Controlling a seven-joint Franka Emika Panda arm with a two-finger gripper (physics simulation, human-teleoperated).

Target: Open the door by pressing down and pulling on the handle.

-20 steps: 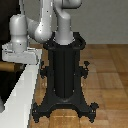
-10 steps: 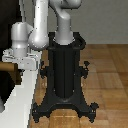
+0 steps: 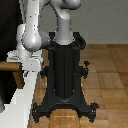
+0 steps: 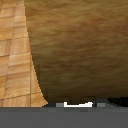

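Note:
The door [image 3: 7, 30] is a dark panel at the exterior view's left, set in a white frame [image 3: 20, 102]. The golden-brown handle [image 3: 9, 66] projects from it, with a stem [image 3: 19, 77] hanging below. My white-grey gripper [image 3: 26, 61] sits right over the handle's outer end, seemingly touching it. The fingers do not show clearly, so I cannot tell whether they are open or shut. In the wrist view the handle's golden-brown surface [image 4: 80, 50] fills most of the picture, very close.
The black robot pedestal [image 3: 62, 75] stands on the wooden floor [image 3: 107, 75] just to the exterior view's right of the door frame. The arm's white links [image 3: 31, 30] rise above the gripper.
The gripper has come down and slightly to the exterior view's right, ending on the handle's outer end. The handle has moved down and to the right, and the door has started to open.

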